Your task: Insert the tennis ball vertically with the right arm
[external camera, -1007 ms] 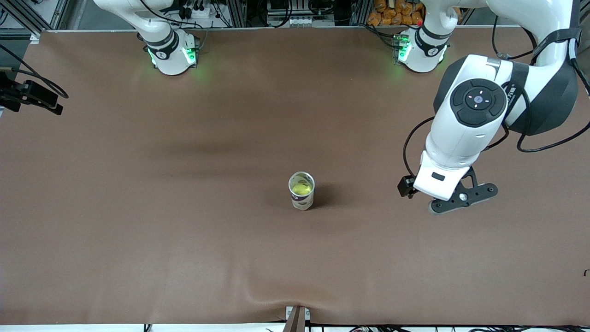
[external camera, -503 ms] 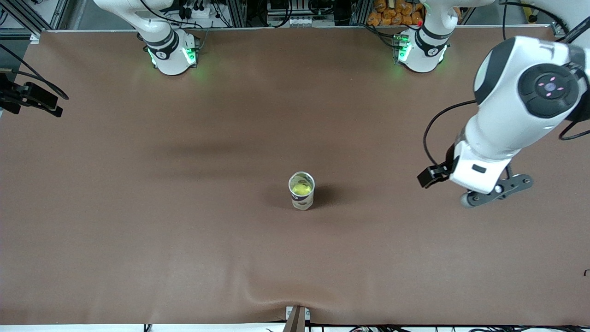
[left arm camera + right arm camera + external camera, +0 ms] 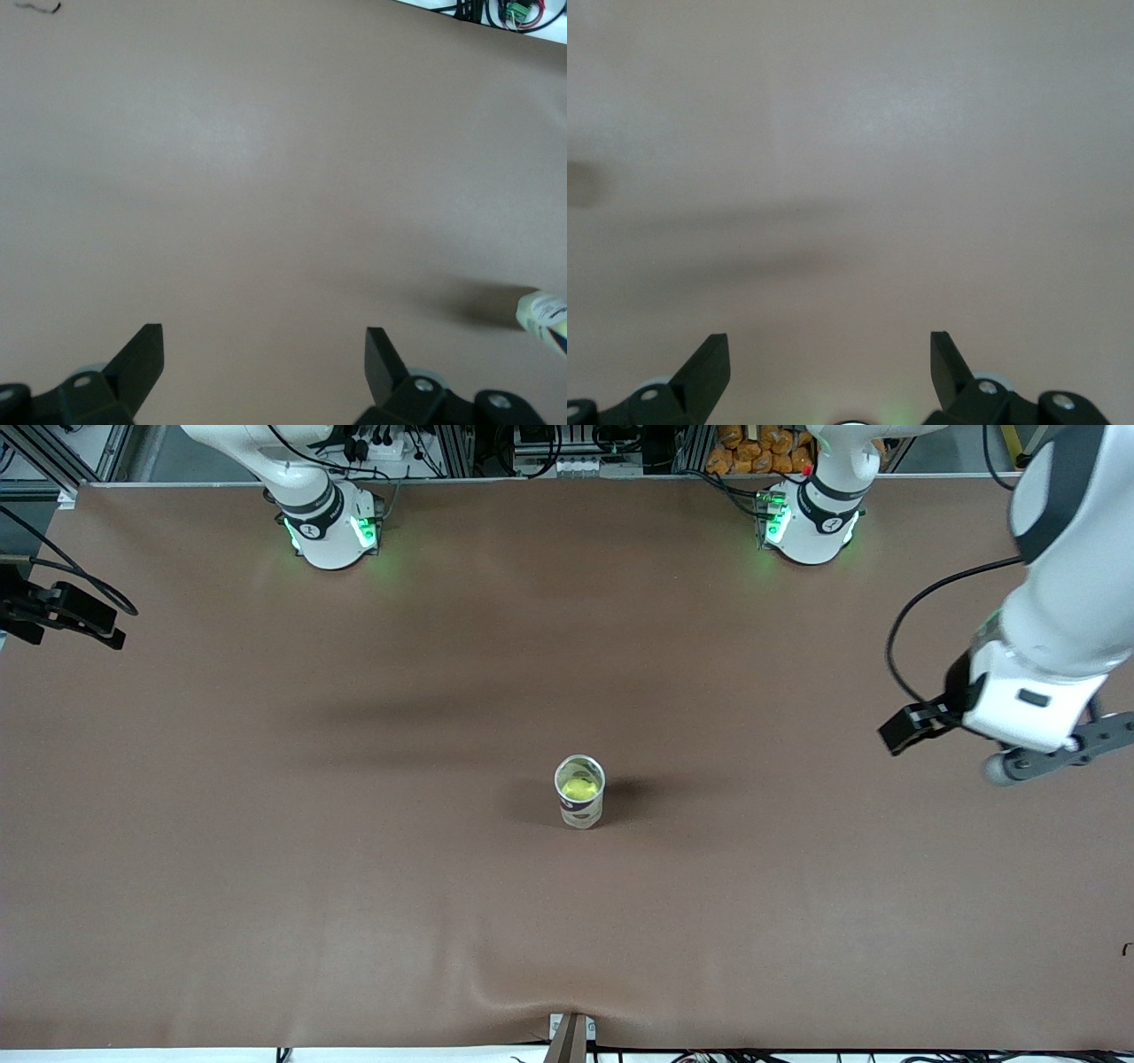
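The brown worktop [image 3: 266, 824] was almost bare. My left gripper [image 3: 264, 372] hung open over the left arm's end of it. My right gripper [image 3: 828, 367], also open and empty, saw only bare worktop. At the front view's middle the tube [image 3: 581, 811] stood upright, with the tennis ball [image 3: 580, 787] already inside it. Only the left wrist view caught the tube's edge.

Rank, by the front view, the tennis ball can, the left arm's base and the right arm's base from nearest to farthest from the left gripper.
1. Left arm's base, at the table's robot edge, closest to the left gripper.
2. Tennis ball can, mid-table, ball inside.
3. Right arm's base, at the right arm's end.
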Robot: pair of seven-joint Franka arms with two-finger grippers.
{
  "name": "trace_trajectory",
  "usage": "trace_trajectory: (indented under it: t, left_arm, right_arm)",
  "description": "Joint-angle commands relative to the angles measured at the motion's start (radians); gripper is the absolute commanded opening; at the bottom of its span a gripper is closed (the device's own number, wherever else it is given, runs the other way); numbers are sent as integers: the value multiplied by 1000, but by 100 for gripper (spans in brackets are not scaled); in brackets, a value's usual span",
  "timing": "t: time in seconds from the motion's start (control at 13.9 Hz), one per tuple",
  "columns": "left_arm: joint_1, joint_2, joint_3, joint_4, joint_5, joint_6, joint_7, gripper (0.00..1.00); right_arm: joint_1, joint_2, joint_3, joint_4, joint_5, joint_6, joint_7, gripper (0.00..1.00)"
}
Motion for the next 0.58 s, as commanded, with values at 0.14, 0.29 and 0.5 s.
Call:
trace_trajectory:
  t: [0.14, 0.29, 0.5]
  left_arm:
    - [-85, -109, 283, -97, -187, 40, 233, 100]
    - [-88, -173, 313, -187, -193, 85, 284, 100]
    - [-72, -247, 316, -276, -193, 82, 341, 100]
  right_arm:
    - [-16, -26, 20, -23, -14, 12, -7, 100]
    - [-11, -26, 23, -23, -8, 16, -6, 100]
    - [-13, -26, 21, -23, -8, 16, -7, 100]
